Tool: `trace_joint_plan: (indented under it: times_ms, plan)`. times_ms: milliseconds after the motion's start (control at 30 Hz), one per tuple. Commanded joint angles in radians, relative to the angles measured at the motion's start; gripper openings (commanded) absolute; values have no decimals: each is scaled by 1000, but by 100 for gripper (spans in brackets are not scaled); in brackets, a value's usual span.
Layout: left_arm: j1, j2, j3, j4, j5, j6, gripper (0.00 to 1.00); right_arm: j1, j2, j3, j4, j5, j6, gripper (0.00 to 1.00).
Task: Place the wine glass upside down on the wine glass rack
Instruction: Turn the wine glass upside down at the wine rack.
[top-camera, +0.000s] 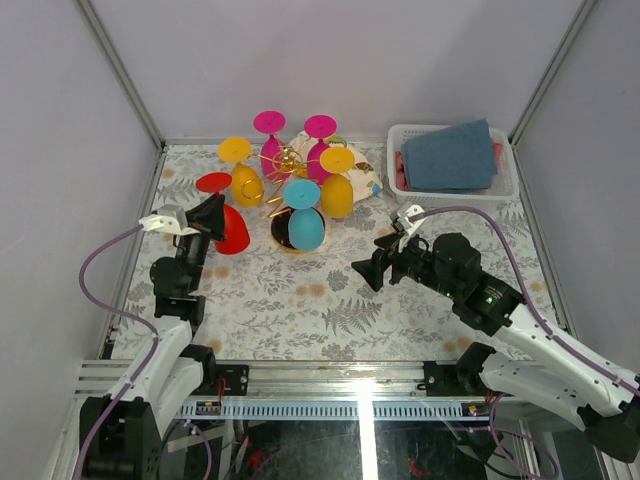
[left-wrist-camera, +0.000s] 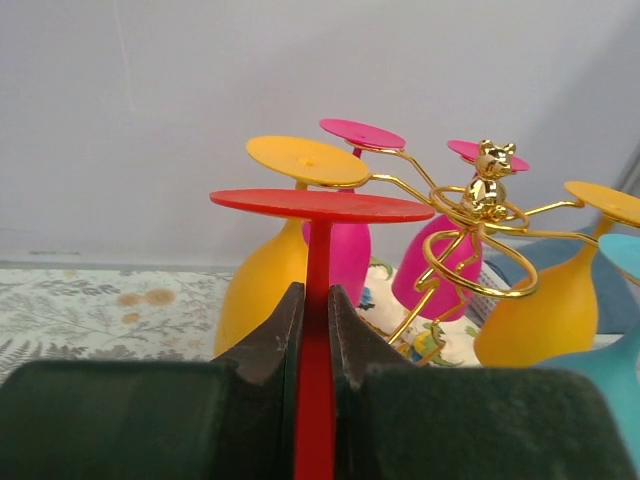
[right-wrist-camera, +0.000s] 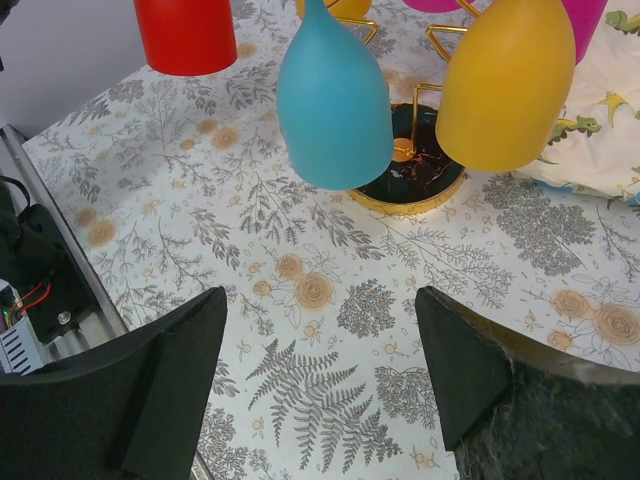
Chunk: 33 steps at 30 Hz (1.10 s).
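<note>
The left gripper (left-wrist-camera: 315, 300) is pinched on the stem of the upturned red plastic wine glass (left-wrist-camera: 320, 205), lower centre of its wrist view, left of the gold wire tree rack (left-wrist-camera: 470, 235). Its broad foot could strike the yellow plastic glass (left-wrist-camera: 262, 290) close behind and shake the rack. The right gripper (right-wrist-camera: 320, 370) hangs spread and empty; its view and the top view show the rack's round black base (right-wrist-camera: 430, 165).

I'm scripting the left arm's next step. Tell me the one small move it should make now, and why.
Probably ease the red wine glass sideways toward the wine glass rack. The left end effector is shut on its stem, and the glass is already inverted, foot up, beside the hung glasses, but sits in no loop yet.
</note>
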Motion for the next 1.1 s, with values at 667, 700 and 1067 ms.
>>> trace_joint_plan:
  times_ms: [667, 700, 1067]
  plan:
    - [78, 242, 76, 378, 334, -324, 0, -1, 45, -8, 77, -66, 46, 87]
    - [78, 255, 76, 391, 339, -326, 0, -2, 45, -8, 81, -66, 47, 87]
    - [78, 329, 110, 391, 431, -256, 0, -2, 54, -7, 81, -71, 49, 88]
